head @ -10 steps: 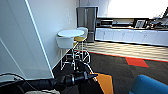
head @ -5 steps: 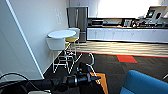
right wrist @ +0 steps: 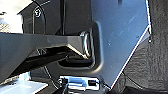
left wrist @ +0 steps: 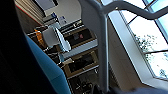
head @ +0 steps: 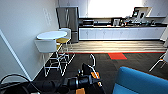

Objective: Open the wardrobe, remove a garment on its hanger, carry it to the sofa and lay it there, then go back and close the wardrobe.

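The bright-blue sofa (head: 140, 81) fills the lower right of the head view, close to me. My left gripper (head: 88, 80) sits low in the middle, just left of the sofa, shut on the hanger (head: 93, 61), whose thin pale hook rises above it. Black cloth of the garment (head: 45, 87) hangs dark below and left of the arm. In the left wrist view the hanger (left wrist: 101, 42) runs large and pale across the picture, with the garment (left wrist: 11, 62) as a black mass and the sofa (left wrist: 46, 66) as a blue edge beside it. The right wrist view looks past robot parts to dark carpet (right wrist: 156, 57).
A white wall (head: 22, 37) runs along my left. A round white table (head: 52, 35) with white chairs (head: 46, 46) and a yellow stool stands against it. A steel fridge (head: 67, 21) and a long kitchen counter (head: 120, 31) line the back. Another white chair (head: 160, 61) stands far right.
The whole head view has slid left, so the camera has turned right. More of the blue sofa shows at the lower right. The left arm still holds the hanger.
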